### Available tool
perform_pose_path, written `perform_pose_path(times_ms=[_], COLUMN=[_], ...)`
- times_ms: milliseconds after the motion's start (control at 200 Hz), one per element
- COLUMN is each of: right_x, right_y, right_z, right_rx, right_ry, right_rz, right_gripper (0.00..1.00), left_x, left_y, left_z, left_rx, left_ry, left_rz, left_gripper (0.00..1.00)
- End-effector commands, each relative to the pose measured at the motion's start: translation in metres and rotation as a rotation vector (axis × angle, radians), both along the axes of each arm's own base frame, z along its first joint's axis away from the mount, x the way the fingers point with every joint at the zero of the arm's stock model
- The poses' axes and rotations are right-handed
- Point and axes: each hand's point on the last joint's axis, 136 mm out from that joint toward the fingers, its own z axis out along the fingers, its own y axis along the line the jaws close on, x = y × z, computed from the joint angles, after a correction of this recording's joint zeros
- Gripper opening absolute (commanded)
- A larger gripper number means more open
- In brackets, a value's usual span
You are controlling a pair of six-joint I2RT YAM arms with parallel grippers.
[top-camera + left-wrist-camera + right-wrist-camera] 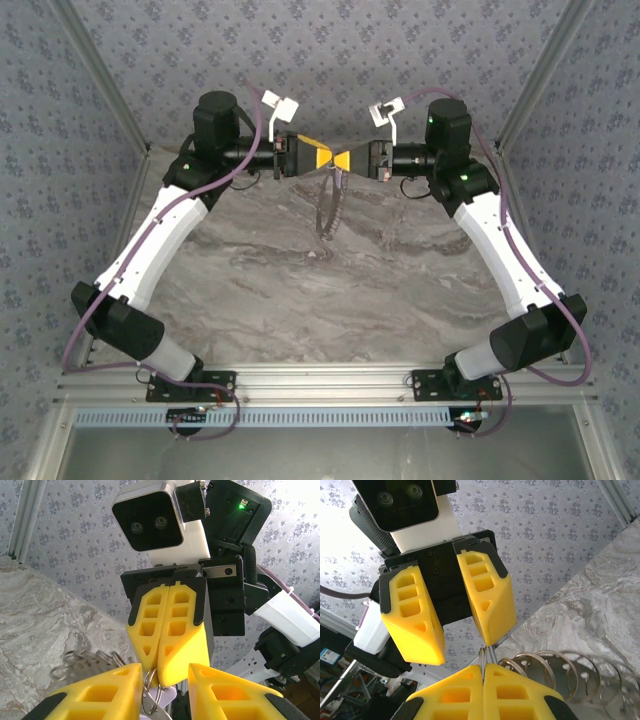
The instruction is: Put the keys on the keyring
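The right end effector (343,160) has its fingers pressed together on a thin wire loop of the keyring (547,667). The loop stands out of the seam between its fingertips. The left end effector (325,159) faces it tip to tip, fingers apart, so that the right one's closed tips sit in the mouth of its gap. Both meet over the far middle of the surface (400,300).

From the pinched loop the rest of the keyring, a string of silvery rings, hangs away below. In the top view it trails toward the near side, so its long axis runs near to far there. In the left wrist view a pale lilac patch (168,698), probably the head of the key, lies low between the left fingers, just beside the wire loop. I cannot tell whether either finger touches it.

The coming move seems to turn on that closeness. The left fingers must close on the ring's wire loop, which lies straight ahead of them and nearer to them than anything else. The right fingertips crowd the same gap and may block the approach. The right gripper's body and arm stand beyond, with the patterned wall (330,50) around them.
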Motion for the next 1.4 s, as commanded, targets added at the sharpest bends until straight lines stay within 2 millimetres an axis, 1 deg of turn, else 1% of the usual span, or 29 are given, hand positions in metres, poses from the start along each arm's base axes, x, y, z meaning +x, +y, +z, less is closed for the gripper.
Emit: perform_pose_path(times_ms=[0,110,245,320,395,525,704,769,824,849,879,909,949,989,1134,1394], right_x=[-0.009,-0.009,-0.01,-0.01,-0.011,-0.01,-0.01,-0.01,-0.01,-0.009,-0.008,-0.007,-0.005,-0.002,0.006,0.01], right_y=[0.001,0.0,-0.001,-0.001,-0.001,-0.001,0.001,0.001,0.0,0.0,-0.002,-0.004,-0.008,-0.013,-0.029,-0.031], right_z=[0.019,0.018,0.018,0.018,0.018,0.019,0.018,0.017,0.017,0.017,0.017,0.018,0.018,0.02,0.026,0.019], right_rx=[0.031,0.031,0.031,0.031,0.033,0.038,0.042,0.042,0.043,0.046,0.049,0.056,0.069,0.088,0.146,0.154], right_ry=[-0.067,-0.065,-0.063,-0.063,-0.064,-0.067,-0.067,-0.067,-0.069,-0.048,-0.042,-0.042,-0.036,-0.032,-0.027,-0.021], right_rz=[0.019,0.018,0.02,0.017,0.018,0.016,0.022,0.024,0.021,0.018,0.011,0.001,-0.014,-0.03,-0.081,-0.116], right_gripper=[0.0,0.0,0.0,0.0,0.0,0.0,0.0,0.0,0.0,0.05,0.16,0.23,0.3,0.34,0.36,0.38], left_x=[-0.008,-0.008,-0.001,-0.002,-0.002,-0.004,-0.009,-0.009,-0.008,-0.007,-0.006,-0.004,-0.001,0.0,0.005,0.006], left_y=[-0.005,-0.005,-0.001,-0.001,-0.001,-0.003,-0.007,-0.008,-0.009,-0.009,-0.008,-0.008,-0.007,-0.006,-0.003,-0.002], left_z=[-0.006,-0.007,-0.01,-0.008,-0.008,-0.005,0.0,0.002,0.004,0.005,0.007,0.008,0.011,0.014,0.026,0.038], left_rx=[0.007,0.01,0.017,0.01,0.006,-0.005,-0.015,-0.022,-0.029,-0.034,-0.038,-0.043,-0.052,-0.065,-0.12,-0.161], left_ry=[-0.007,-0.007,-0.013,-0.014,-0.011,-0.014,-0.022,-0.028,-0.03,-0.033,-0.035,-0.038,-0.046,-0.051,-0.054,-0.054], left_rz=[-0.04,-0.034,0.004,0.005,-0.003,-0.013,-0.034,-0.035,-0.028,-0.02,-0.009,0.006,0.027,0.045,0.083,0.089], left_gripper=[0.29,0.3,0.34,0.34,0.3,0.19,0.08,0.0,0.0,0.0,0.0,0.0,0.0,0.0,0.0,0.0])
